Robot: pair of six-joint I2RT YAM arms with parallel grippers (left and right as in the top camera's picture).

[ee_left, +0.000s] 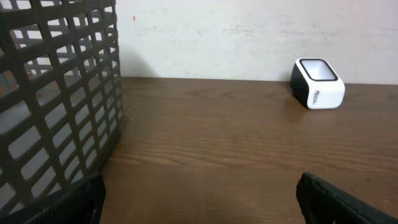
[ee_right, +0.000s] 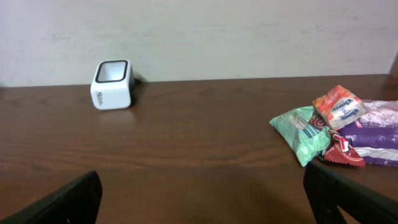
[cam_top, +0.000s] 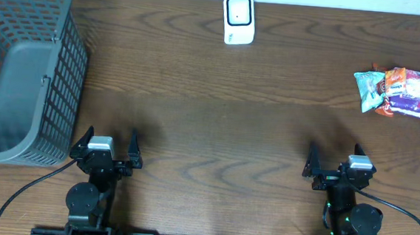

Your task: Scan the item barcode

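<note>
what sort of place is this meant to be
Probably a mock shop checkout: a white barcode scanner at the far edge, a pile of snack packets to the right, a grey mesh basket to the left.

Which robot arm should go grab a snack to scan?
Probably the right claw: it is open and on the same side as the snacks; the left claw is over by the basket.

Lighting: even, soft, moderately bright; your table (cam_top: 219, 96) shows a faint sheen just below the scanner (cam_top: 239, 19). Shadows: two soft dark smudges farther below it, left and right. Focus: scanner sharp in your wrist views; near fingers (ee_left: 329, 204) dark, blurred.
</note>
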